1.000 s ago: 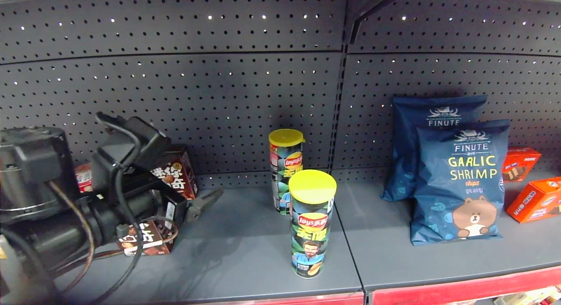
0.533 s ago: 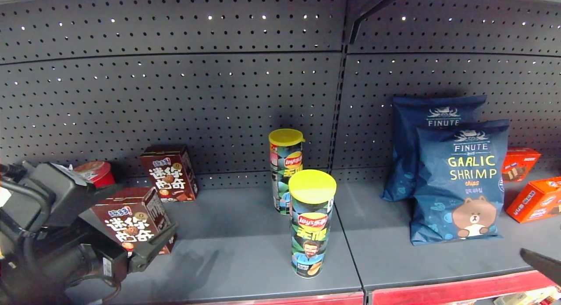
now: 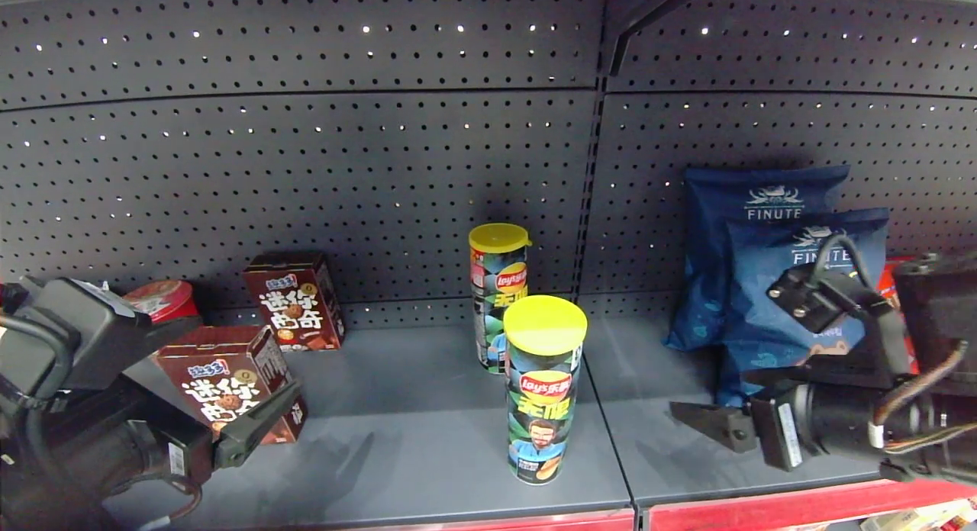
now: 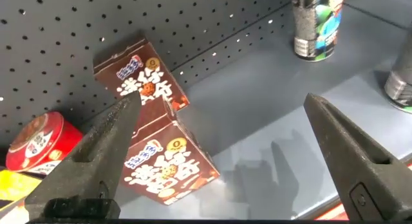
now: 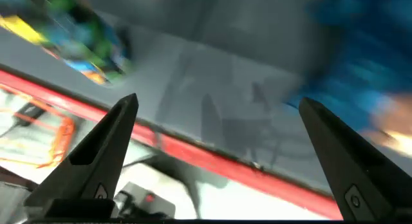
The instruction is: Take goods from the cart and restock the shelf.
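While left gripper point(image 4: 219, 105) and right gripper point(image 5: 219, 102) hung open, empty, flanking the front can point(image 3: 543, 386), placing looked done; next called for the right gripper to close in on that can.

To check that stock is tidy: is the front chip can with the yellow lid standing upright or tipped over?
Upright. The front chip can stands on its base on the shelf, with its yellow lid on top.

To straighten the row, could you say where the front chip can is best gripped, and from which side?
Probably around its mid-body, from the front of the shelf: the front chip can stands upright, round and slim, with a second can close behind.
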